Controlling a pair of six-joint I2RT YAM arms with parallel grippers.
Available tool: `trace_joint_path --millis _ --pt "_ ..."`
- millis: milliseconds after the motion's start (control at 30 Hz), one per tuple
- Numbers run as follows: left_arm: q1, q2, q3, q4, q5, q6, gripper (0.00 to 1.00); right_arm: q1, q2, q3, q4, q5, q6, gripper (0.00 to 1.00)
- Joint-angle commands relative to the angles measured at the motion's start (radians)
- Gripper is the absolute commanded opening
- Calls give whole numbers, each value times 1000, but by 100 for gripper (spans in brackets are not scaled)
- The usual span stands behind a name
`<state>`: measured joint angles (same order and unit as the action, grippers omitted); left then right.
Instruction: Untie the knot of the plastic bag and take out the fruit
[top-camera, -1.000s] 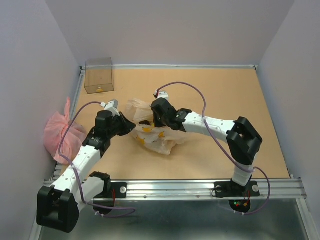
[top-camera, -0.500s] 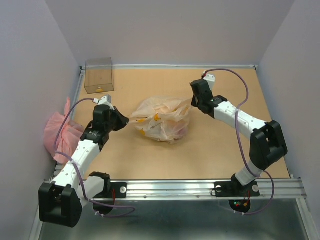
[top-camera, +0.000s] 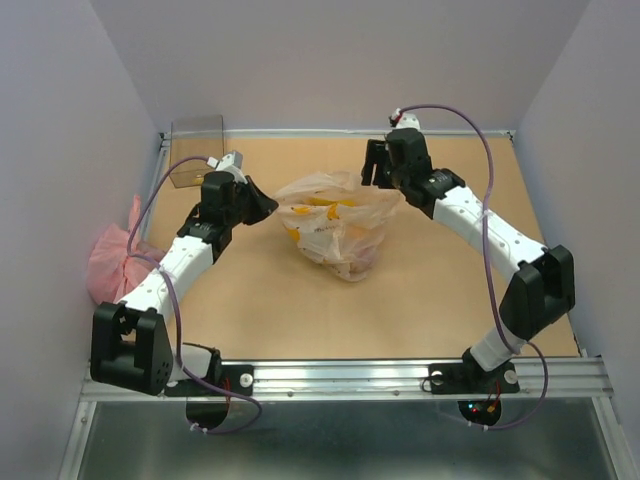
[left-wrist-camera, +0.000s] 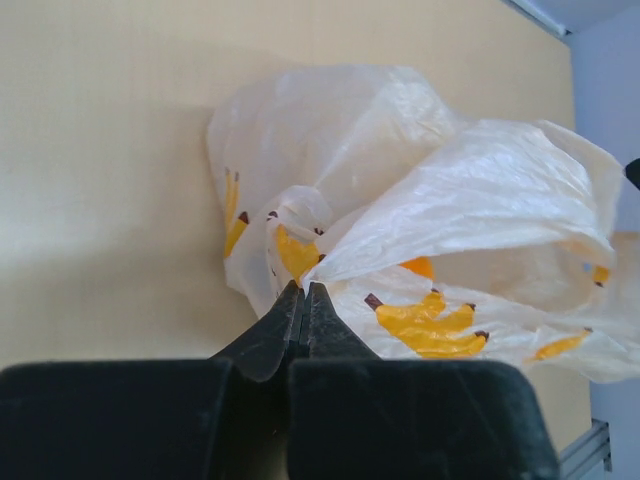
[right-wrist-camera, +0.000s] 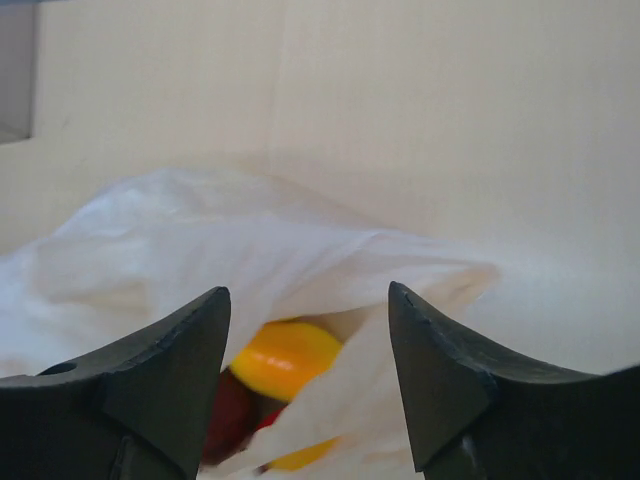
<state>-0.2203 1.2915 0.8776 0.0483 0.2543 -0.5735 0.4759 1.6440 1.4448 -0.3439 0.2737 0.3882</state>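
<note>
The plastic bag (top-camera: 335, 225), pale and translucent with yellow banana prints, lies mid-table, stretched left to right. My left gripper (top-camera: 270, 203) is shut on a pinch of its left edge (left-wrist-camera: 303, 287). At the bag's back right corner my right gripper (top-camera: 374, 172) stands open, and the bag's gaping rim (right-wrist-camera: 400, 275) lies loose between and just beyond its fingers (right-wrist-camera: 308, 290). Through that opening the fruit shows: an orange-yellow piece (right-wrist-camera: 285, 355) and a dark red one (right-wrist-camera: 226, 415). No tied knot is in view.
An amber see-through box (top-camera: 197, 150) stands at the back left corner. A pink crinkled bag (top-camera: 125, 262) lies against the left wall. Walls close the table on three sides. A metal rail (top-camera: 350, 375) runs along the front.
My right gripper pulled away from the bag's middle to the back right, stretching the bag, then opened. My left gripper, still shut on the bag, moved farther back. The bag's mouth now gapes.
</note>
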Motion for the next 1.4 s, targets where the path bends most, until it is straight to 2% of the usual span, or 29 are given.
trace_joint_path --millis 0,133,300,533,667,700,800,900,933,1067,1200,1367 --pt "-53 -30 28 73 20 29 0 122 -110 94 -17 -97 -89 70" --pt "-82 -54 -18 87 -9 35 0 216 -124 77 -41 -122 -88 71" --pt "-102 -72 -80 99 -30 27 0 283 -124 -79 -50 -105 4 70" --pt "-111 -89 -120 124 -59 6 1 372 -196 -380 -75 -106 173 59" --pt "-120 -92 -126 127 -64 14 5 386 -251 -507 -89 -107 242 43" --pt "-122 -92 -127 127 -63 15 6 391 -262 -509 -92 -103 242 43" --pt "-126 -109 -144 125 -61 26 6 394 -306 -457 -112 -71 221 44" --pt "-126 -132 -169 111 -66 23 7 395 -305 -338 -188 2 183 51" --pt "-125 -138 -186 104 -66 20 9 394 -303 -305 -211 27 179 59" --pt "-129 -185 -224 102 -66 9 9 395 -309 -167 -271 116 161 73" --pt "-134 -219 -259 102 -67 8 10 394 -247 3 -319 171 108 78" --pt "-139 -225 -266 107 -73 8 10 392 -124 95 -326 242 74 81"
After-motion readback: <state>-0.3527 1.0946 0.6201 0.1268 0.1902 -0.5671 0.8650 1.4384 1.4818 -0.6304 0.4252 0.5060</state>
